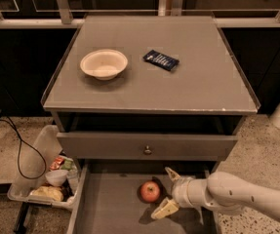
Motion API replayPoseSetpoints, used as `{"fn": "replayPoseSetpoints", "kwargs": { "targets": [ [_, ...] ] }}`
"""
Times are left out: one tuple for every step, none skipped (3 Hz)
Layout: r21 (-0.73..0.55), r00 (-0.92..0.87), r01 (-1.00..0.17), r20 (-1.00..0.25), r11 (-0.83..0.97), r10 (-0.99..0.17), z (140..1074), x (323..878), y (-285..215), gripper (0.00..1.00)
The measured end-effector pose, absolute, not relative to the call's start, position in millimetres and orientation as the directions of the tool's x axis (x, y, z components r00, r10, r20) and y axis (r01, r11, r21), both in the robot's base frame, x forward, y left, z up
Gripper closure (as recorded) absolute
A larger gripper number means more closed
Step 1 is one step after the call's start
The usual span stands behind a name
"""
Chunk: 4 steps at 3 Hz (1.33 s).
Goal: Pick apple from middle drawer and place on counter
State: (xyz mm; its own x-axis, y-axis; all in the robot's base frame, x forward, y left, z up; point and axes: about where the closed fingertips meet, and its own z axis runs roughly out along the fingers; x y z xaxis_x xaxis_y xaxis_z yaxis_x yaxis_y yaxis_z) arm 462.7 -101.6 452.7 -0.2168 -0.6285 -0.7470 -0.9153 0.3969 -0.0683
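The reach-to-grasp step is underway: the gripper [168,191] is hovering just right of the apple [150,191], fingers spread wide and apparently not touching it. The apple is sitting on the middle drawer [105,211] floor. It is round with no real long axis, and its top seems to be facing up. Next, the jaws need to slide left around the apple and close before lifting it to the counter [193,87].

Spread gripper [168,191] sits just beside apple [150,191] in middle drawer [109,209]
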Motion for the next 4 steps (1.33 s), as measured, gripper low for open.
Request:
{"fn": "replayPoseSetpoints", "kwargs": {
  "targets": [
    [-0.078,-0.212,-0.903,-0.774,0.423,-0.596,435,481,-103,0.0],
    [-0.072,-0.212,-0.898,-0.794,0.434,-0.57,417,491,-104,0.0],
    [-0.048,-0.224,-0.891,-0.818,0.451,-0.53,403,496,-99,0.0],
    [0.0,-0.237,-0.897,-0.843,0.441,-0.483,393,487,-81,0.0]
  ]
}}
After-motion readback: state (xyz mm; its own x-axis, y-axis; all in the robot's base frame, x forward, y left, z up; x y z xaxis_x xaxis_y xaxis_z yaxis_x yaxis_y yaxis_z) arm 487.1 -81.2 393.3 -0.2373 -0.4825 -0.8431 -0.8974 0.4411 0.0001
